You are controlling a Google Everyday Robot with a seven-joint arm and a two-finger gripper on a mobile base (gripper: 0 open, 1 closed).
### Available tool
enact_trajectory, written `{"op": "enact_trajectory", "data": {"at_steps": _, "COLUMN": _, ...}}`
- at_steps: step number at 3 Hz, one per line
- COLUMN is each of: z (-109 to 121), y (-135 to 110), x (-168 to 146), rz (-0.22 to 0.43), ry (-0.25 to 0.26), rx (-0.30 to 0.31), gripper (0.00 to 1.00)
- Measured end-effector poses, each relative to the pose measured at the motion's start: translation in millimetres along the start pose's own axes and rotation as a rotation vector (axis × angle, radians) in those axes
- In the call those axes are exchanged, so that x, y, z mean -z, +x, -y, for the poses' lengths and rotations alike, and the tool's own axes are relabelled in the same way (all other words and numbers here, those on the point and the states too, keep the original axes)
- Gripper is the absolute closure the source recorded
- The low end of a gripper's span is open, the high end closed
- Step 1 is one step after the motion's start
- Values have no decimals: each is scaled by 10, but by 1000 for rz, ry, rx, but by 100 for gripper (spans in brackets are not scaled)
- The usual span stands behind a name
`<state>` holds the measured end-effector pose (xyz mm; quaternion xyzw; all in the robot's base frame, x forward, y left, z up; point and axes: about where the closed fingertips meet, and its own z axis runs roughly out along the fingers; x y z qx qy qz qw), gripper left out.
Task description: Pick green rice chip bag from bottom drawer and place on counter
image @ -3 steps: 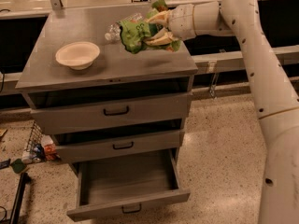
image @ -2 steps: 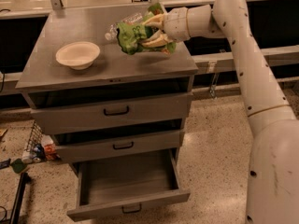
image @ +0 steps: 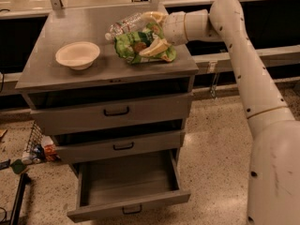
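We see the gripper (image: 149,33) over the right half of the worktop (image: 56,29), reaching in from the right on the pale arm (image: 243,55). Its fingers (image: 157,47) are open around the green bag (image: 130,43): one lies across the bag's front face, the other sits at its back edge, and the crumpled bag fills the gap between them. The bag's underside appears to rest on the worktop near the front right corner. Just behind the bag lies a clear bottle (image: 123,25) on its side; we cannot tell whether they touch. A pale bowl (image: 78,55) stands well apart on the left. Below, the bottom drawer (image: 129,209) is pulled out, its grey inside bare.

Against the frame from a second ago, the bag sits lower. Then it hung above the worktop in the fingers, and now it is down on the surface and slightly nearer the front edge. The arm's elbow has shifted left and the grip has let go. Bowl, bottle and drawer lie as they did.
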<state>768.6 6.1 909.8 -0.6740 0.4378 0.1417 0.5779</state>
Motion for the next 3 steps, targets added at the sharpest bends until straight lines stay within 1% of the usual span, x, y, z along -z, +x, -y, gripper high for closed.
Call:
{"op": "enact_trajectory", "data": {"at_steps": 1, "z": 60, "y": -82, "x": 265, "rz": -33, "ry": 70, "rx": -2, "gripper": 0}}
{"op": "enact_trajectory", "data": {"at_steps": 2, "z": 172, "y": -469, "x": 718, "rz": -64, "ry": 188, "rx": 81, "gripper": 0}}
{"op": "enact_trajectory", "data": {"at_steps": 3, "z": 168, "y": -381, "x": 1073, "rz": -108, "ry": 259, "rx": 78, "gripper": 0}}
